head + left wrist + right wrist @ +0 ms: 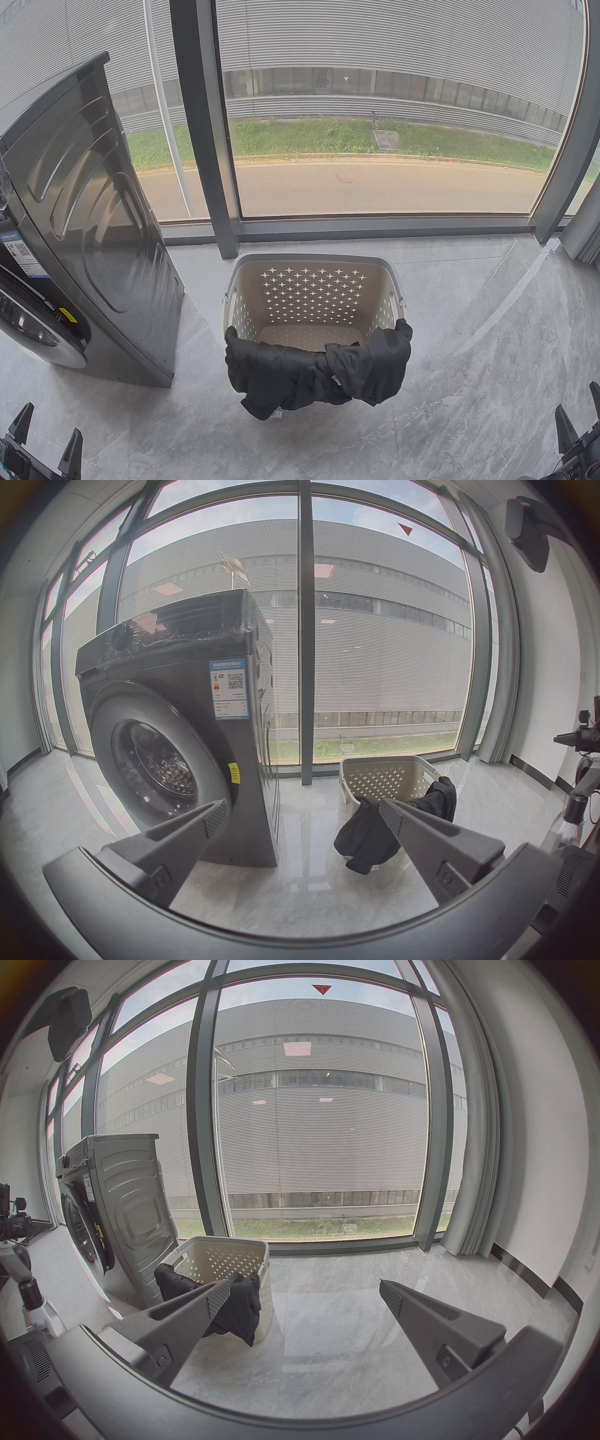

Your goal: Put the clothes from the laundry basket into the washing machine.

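Both end effectors (303, 806) (303, 1286) gape wide, seemingly empty.

The floor (487, 375) is made of big grey stone tiles with pale wavy lines in them (it looks shiny near the window (387, 125)). Two things stand on it. A dark washing machine (106, 237) stands on the left side. A light laundry basket (312, 294) with little star holes stands in the middle, close to the window. A strip of bare floor lies between the two.
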